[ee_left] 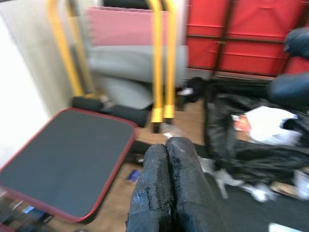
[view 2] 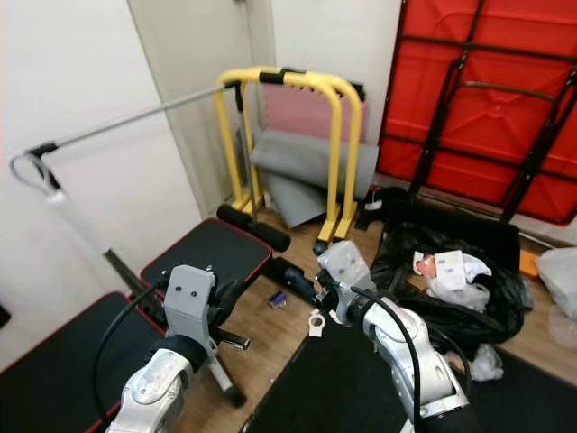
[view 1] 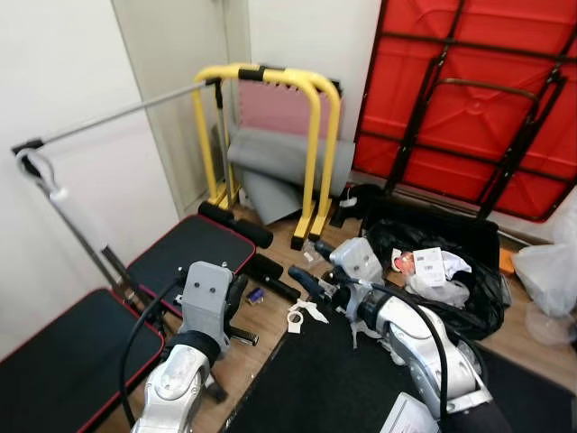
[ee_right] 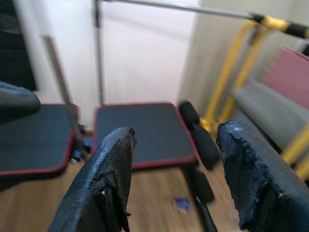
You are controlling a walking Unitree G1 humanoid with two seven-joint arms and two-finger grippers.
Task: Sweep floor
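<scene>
Beyond the right end effector [ee_right: 176, 179]: scraps [view 1: 305, 314] on floor [view 1: 270, 329].

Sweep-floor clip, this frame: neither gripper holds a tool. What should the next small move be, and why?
Probably a short turn left toward the bench, with both grippers kept up. The right gripper's fingers are spread and empty, and it points across toward the bench pads, well above the floor. The left gripper is shut, holding nothing, and farther off by the black bench pad. I see no broom.
</scene>
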